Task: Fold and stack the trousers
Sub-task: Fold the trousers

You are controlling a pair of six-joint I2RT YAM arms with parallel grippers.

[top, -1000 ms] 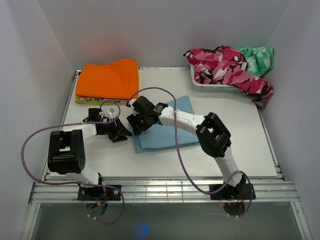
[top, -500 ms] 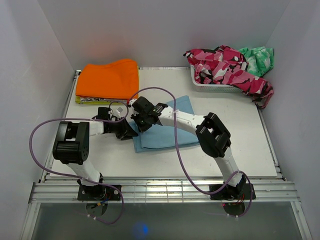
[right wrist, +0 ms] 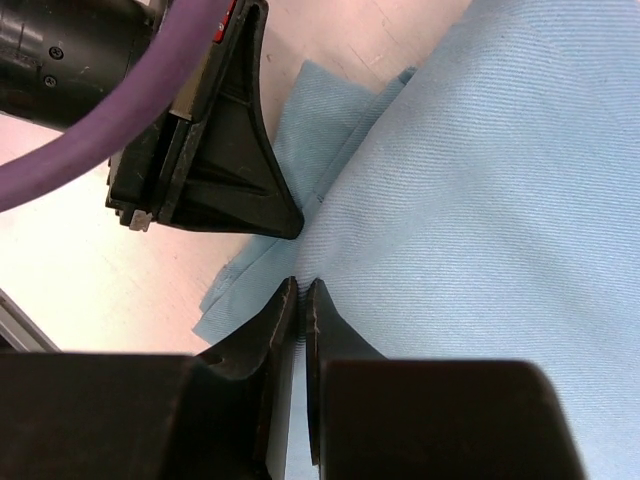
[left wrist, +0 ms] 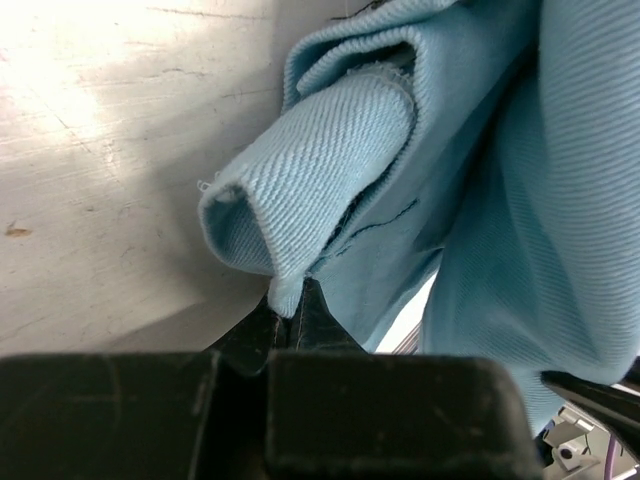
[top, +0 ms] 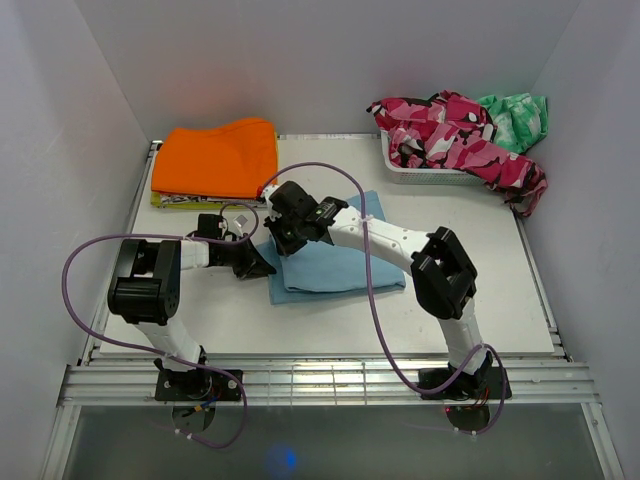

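Light blue folded trousers (top: 335,262) lie mid-table. My left gripper (top: 263,266) is at their left edge, shut on a rolled hem of the blue cloth (left wrist: 310,170); the cloth enters the closed jaws at the left gripper (left wrist: 292,306). My right gripper (top: 281,240) is over the trousers' back-left corner, shut on a pinch of the top layer of the blue trousers (right wrist: 470,200), as the right gripper (right wrist: 302,287) shows. The left gripper's black fingers (right wrist: 225,170) sit just beyond it.
Orange folded trousers (top: 216,157) lie on a yellow patterned pair (top: 175,201) at the back left. A white basket (top: 432,174) at the back right holds pink camouflage trousers (top: 452,130) and a green garment (top: 516,113). White walls enclose the table.
Both grippers have shut on the blue trousers. The left gripper slid right to the trousers' left edge; the right gripper shifted slightly toward the back.
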